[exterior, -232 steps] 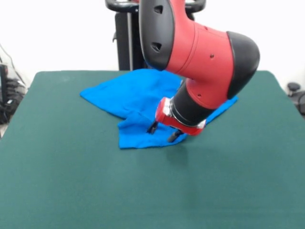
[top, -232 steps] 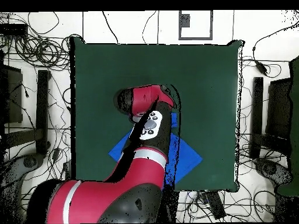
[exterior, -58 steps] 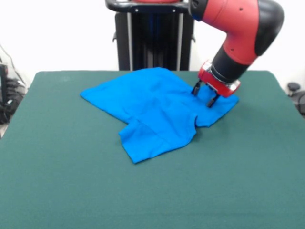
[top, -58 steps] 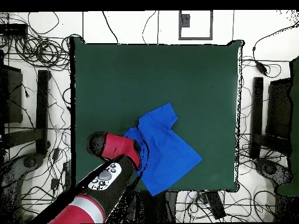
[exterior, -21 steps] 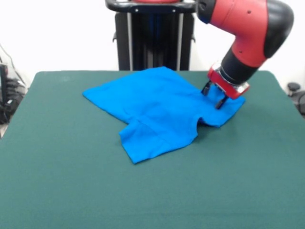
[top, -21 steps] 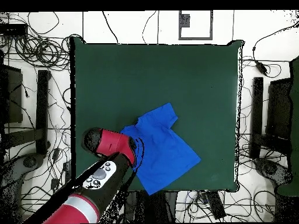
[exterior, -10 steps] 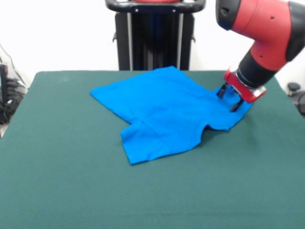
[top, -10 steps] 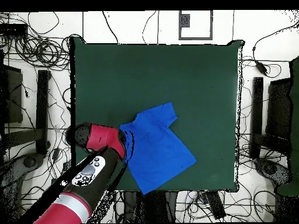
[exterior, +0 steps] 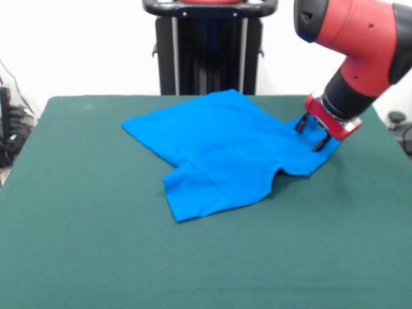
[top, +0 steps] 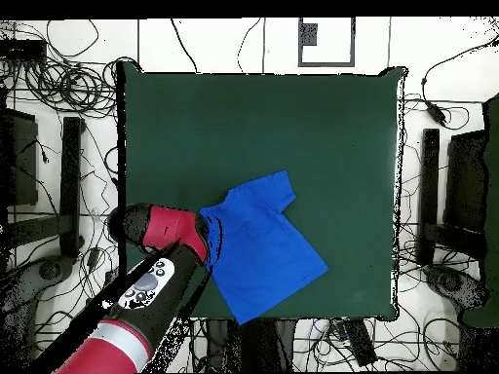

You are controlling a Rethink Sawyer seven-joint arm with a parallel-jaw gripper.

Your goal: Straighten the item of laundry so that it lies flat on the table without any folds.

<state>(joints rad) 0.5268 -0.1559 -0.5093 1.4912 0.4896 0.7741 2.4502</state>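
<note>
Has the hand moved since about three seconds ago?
Yes. In the front view the hand has shifted right, toward the table's right edge, and the blue shirt has slid that way with it.

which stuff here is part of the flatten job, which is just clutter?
Job:
- blue T-shirt
- green table
- gripper, fingers apart, at the shirt's sleeve

Clutter:
- black stand behind the table
- cables on the floor around it
</note>
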